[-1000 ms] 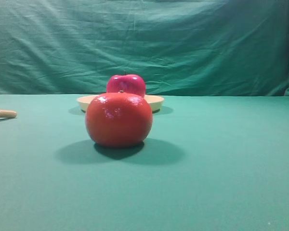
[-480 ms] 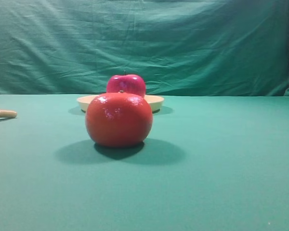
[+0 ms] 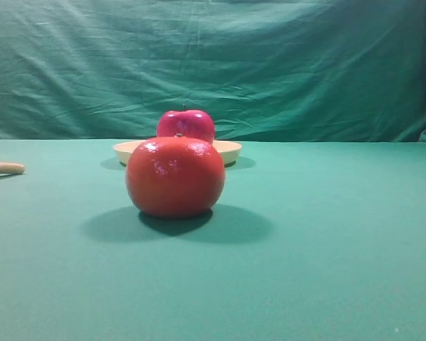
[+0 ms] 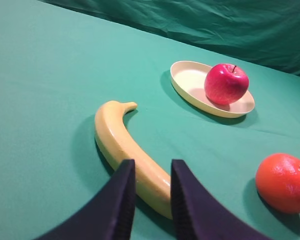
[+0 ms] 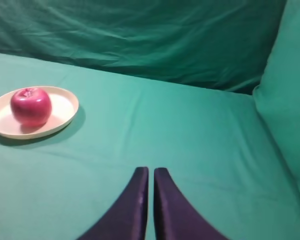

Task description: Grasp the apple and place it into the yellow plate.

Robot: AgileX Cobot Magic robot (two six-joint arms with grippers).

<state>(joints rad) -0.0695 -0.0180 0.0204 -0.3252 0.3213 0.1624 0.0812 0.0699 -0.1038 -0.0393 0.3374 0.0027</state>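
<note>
Sitting upright in the yellow plate [image 5: 60, 117], the apple [image 5: 31, 105] lies well apart from the closed right tool [image 5: 150, 175].

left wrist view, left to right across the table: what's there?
banana → yellow plate → apple, sitting in the plate's right part → orange-red fruit at the right edge.

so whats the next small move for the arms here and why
Probably none beyond holding back: the apple already sits inside the yellow plate, upright, with nothing gripping it. The right gripper is shut and empty, well clear of the plate, and the left gripper hangs slightly open over the banana.
</note>
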